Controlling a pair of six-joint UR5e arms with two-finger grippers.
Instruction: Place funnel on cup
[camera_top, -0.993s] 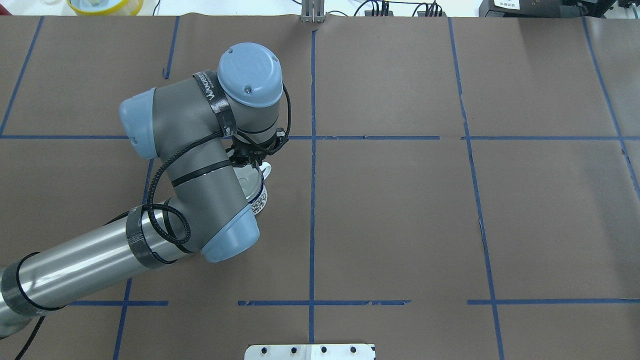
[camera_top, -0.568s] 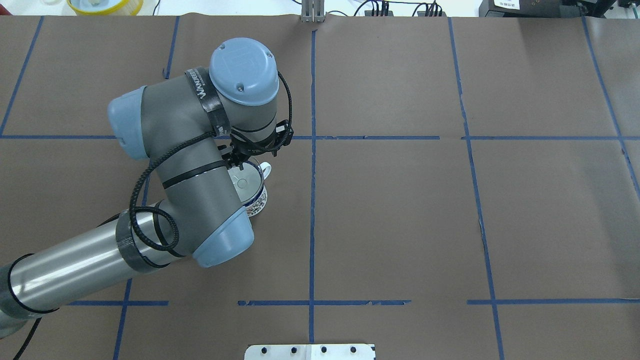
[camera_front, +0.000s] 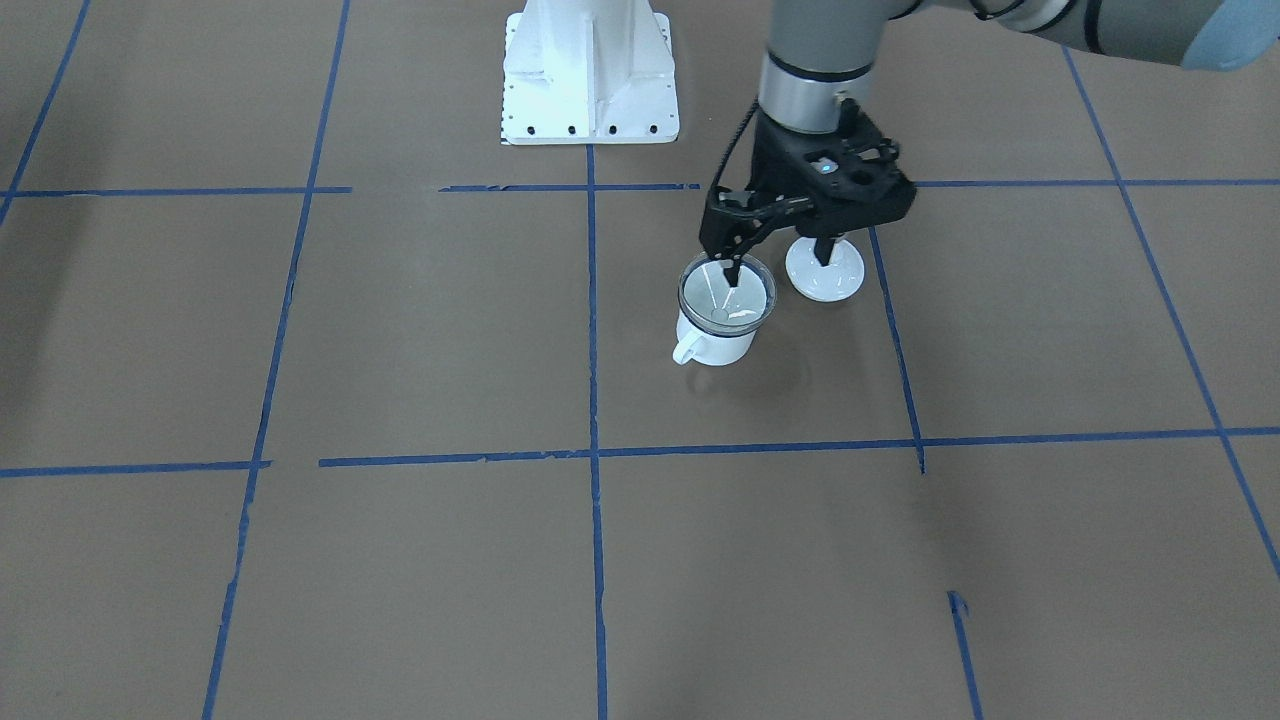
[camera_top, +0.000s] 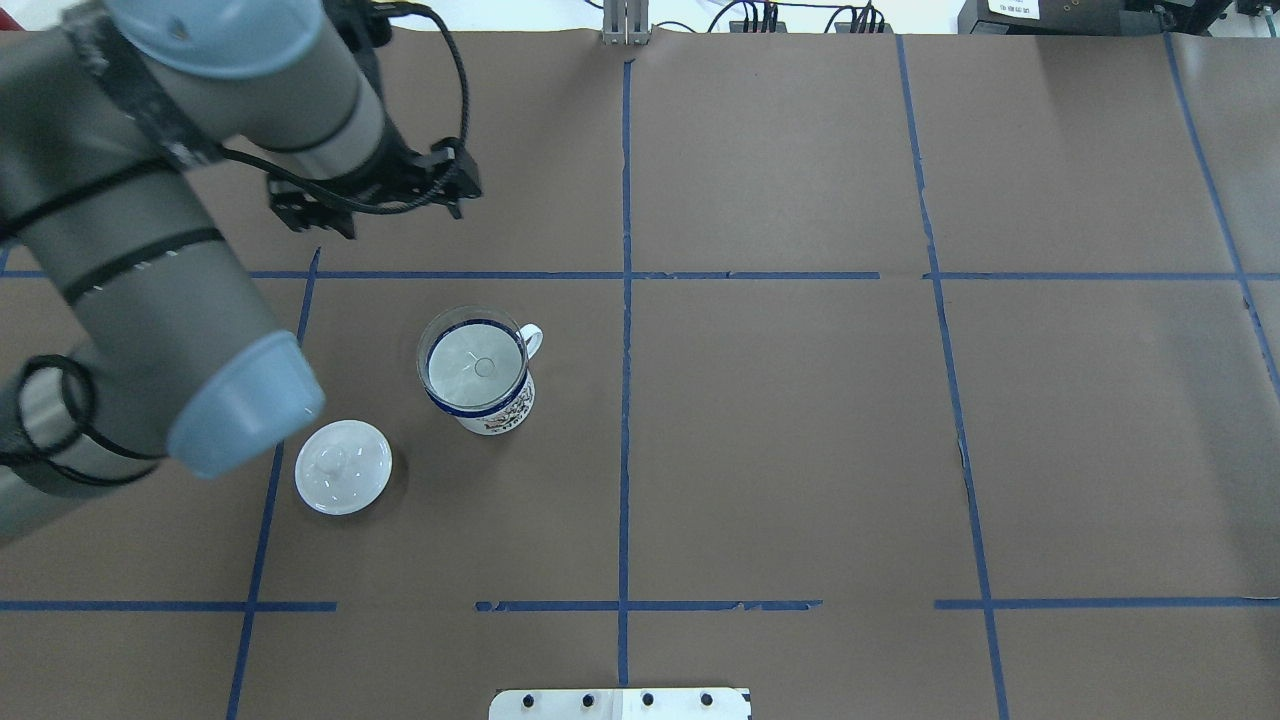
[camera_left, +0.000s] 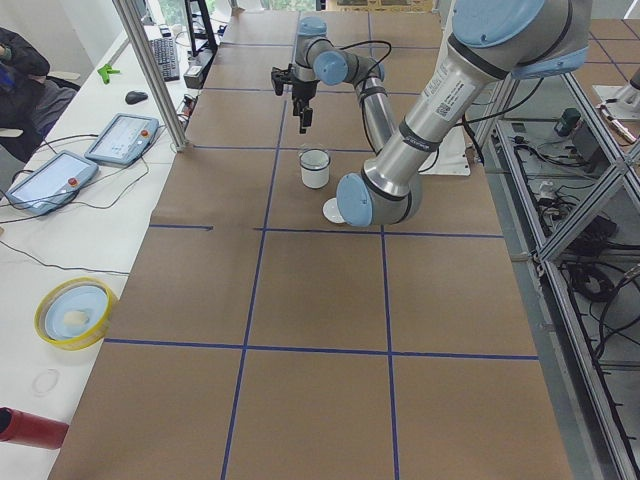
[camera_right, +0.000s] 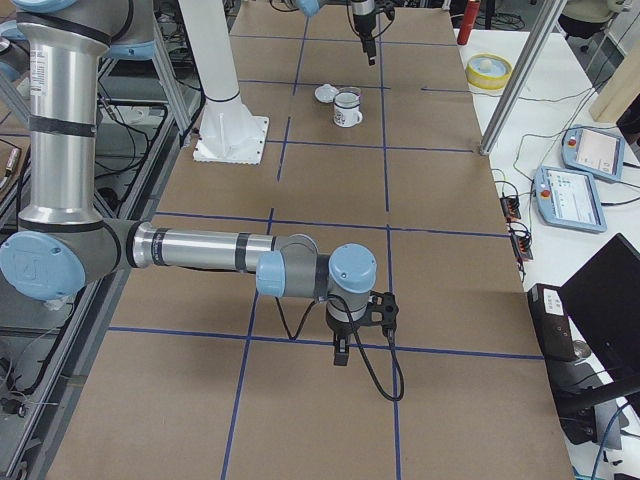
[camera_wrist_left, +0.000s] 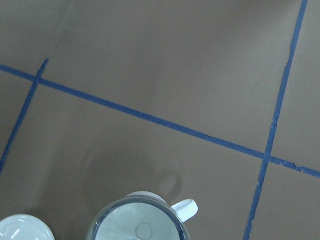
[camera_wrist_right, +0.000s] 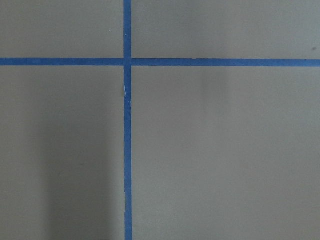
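brown table cover (camera_top: 800, 450) with blue tape grid (camera_top: 625, 450), perhaps paper

Funnel (camera_top: 473, 362) seated in cup (camera_top: 500, 412), left of frame centre. Lid (camera_top: 343, 467) on table (camera_top: 800, 450), lower left of cup, apart.

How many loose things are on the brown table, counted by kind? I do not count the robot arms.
funnel: 1
cup: 1
lid: 1
Total: 3
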